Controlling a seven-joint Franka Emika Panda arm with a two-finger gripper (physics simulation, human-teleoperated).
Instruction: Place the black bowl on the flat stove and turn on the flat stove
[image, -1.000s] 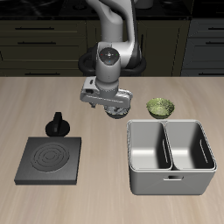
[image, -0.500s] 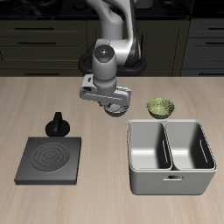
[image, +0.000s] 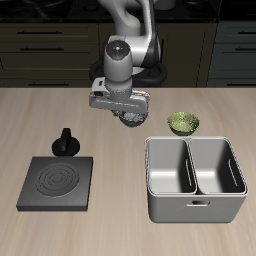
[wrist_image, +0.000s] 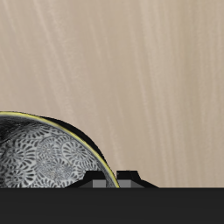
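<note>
The black bowl (image: 129, 120) hangs above the table's middle, its rim pinched by my gripper (image: 124, 110), which is shut on it. In the wrist view the bowl (wrist_image: 44, 159) shows its grey-white speckled inside and yellow rim close to the camera, with bare wood beneath. My fingertips show at the bottom there, either side of the rim. The flat stove (image: 58, 183) is a dark square plate with ringed burner, lying near the table's front edge, well apart from the bowl. A black knob-like piece (image: 66, 142) stands just behind the stove.
A small green patterned bowl (image: 183, 123) rests beside the held bowl. A grey two-compartment metal bin (image: 195, 204) stands toward the front edge, below the green bowl. Dark cabinets run along the back.
The gripper has risen with the black bowl in it and drifted slightly back and toward the stove's side. Nothing else has moved.
</note>
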